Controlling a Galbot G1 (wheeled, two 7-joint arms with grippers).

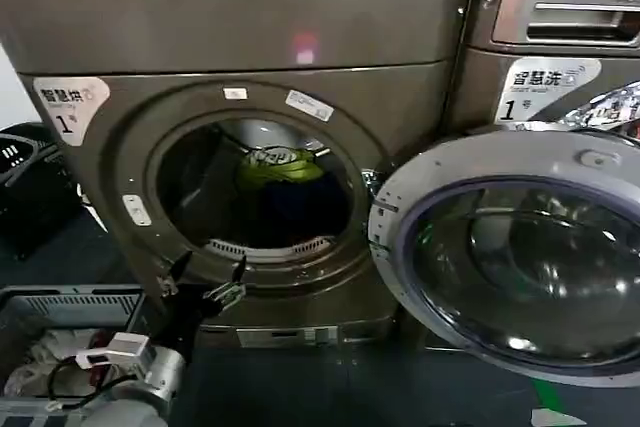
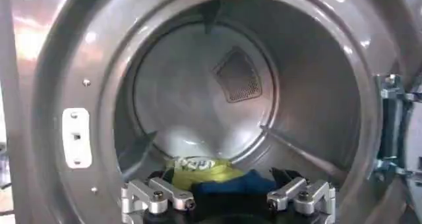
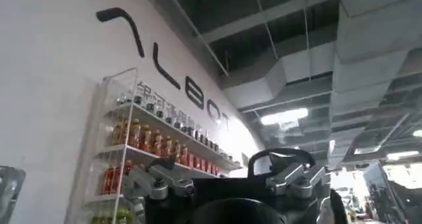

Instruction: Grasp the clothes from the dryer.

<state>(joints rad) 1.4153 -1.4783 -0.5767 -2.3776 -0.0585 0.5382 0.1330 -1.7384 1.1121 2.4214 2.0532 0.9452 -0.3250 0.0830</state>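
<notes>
The dryer (image 1: 240, 37) stands in front of me with its round glass door (image 1: 520, 257) swung open to the right. Inside the drum lie the clothes: a yellow-green printed garment (image 1: 280, 167) on top of a dark navy one (image 1: 300, 212). My left gripper (image 1: 205, 277) hovers just outside the lower left rim of the porthole, open and holding nothing. In the left wrist view its fingers (image 2: 158, 196) frame the yellow-green garment (image 2: 198, 169) and the navy garment (image 2: 237, 181), which lie farther in on the drum floor. My right gripper (image 3: 224, 179) is open, aimed up at a wall and ceiling.
An LG-branded machine (image 1: 560, 7) stands to the right of the dryer. A grey basket (image 1: 60, 302) with white cloth sits at the lower left by my left arm. The open door takes up the space at the right. A shelf of bottles (image 3: 151, 140) lines the wall.
</notes>
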